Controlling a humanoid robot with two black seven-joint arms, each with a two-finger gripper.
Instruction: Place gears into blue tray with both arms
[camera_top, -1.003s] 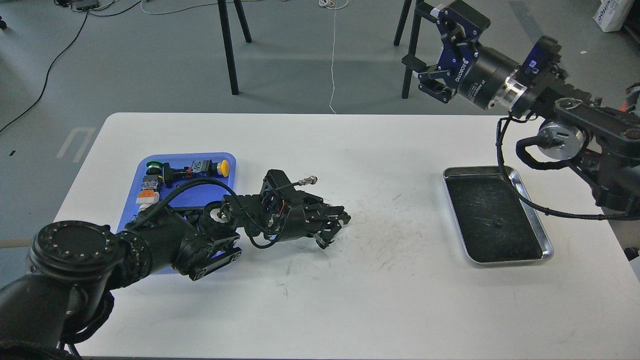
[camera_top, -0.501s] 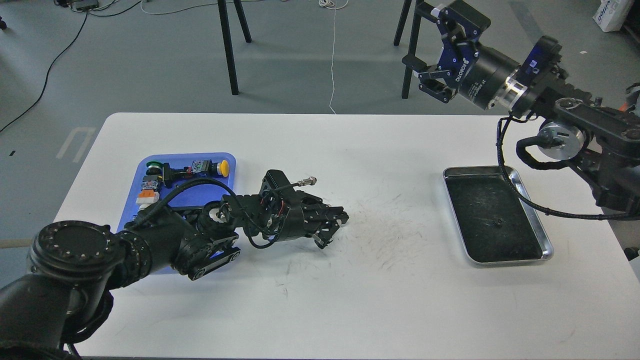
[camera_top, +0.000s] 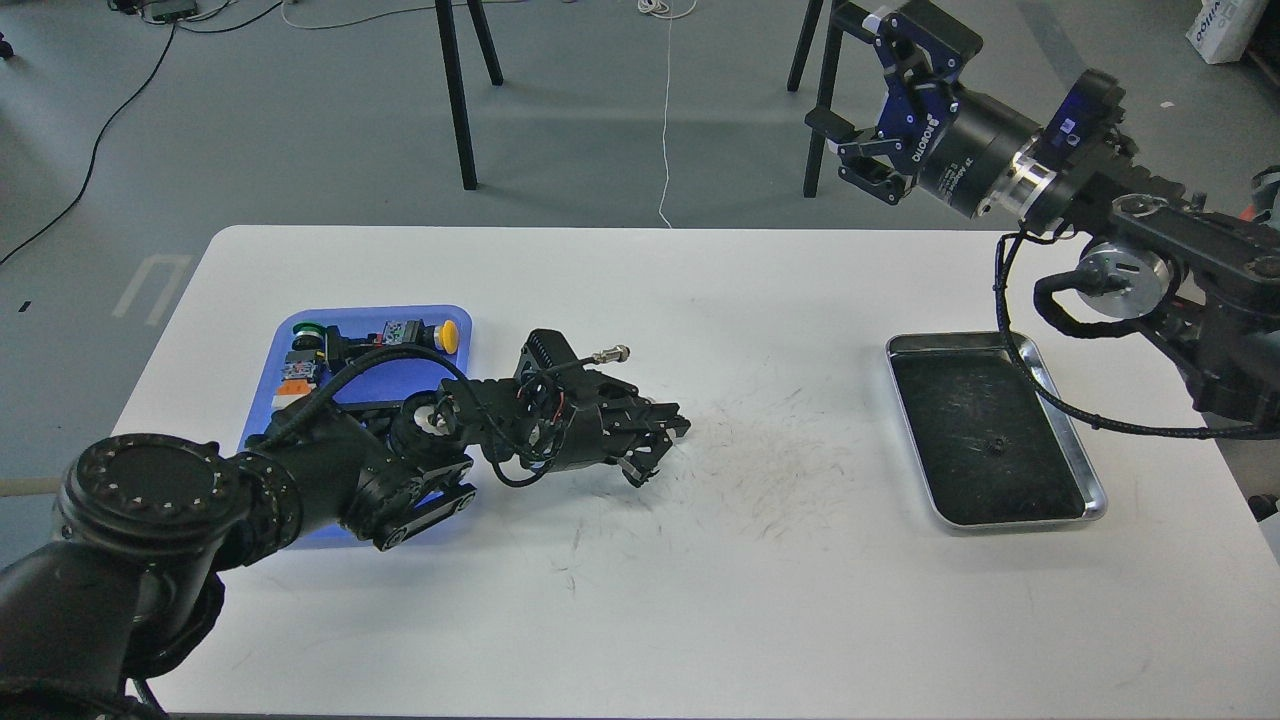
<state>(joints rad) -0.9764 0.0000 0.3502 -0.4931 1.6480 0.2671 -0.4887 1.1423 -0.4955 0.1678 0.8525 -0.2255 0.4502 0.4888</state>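
Note:
The blue tray (camera_top: 400, 382) lies at the table's left and is partly covered by my left arm. My left gripper (camera_top: 658, 450) hovers low over the white table just right of that tray, pointing right. It is dark, and its fingers are slightly apart. One tiny black gear (camera_top: 993, 447) rests on the black lining of the silver tray (camera_top: 1092, 490) at the right. My right gripper (camera_top: 864, 100) is raised high beyond the table's far right edge, open and empty.
Inside the blue tray sit a yellow-capped button (camera_top: 449, 334), a green button (camera_top: 305, 329) and an orange block (camera_top: 294, 372). Black chair legs (camera_top: 458, 100) stand on the floor behind the table. The table (camera_top: 760, 560) shows scuff marks at its middle.
My left arm has drawn back a little to the left, its gripper moving toward the blue tray. The right arm has barely moved.

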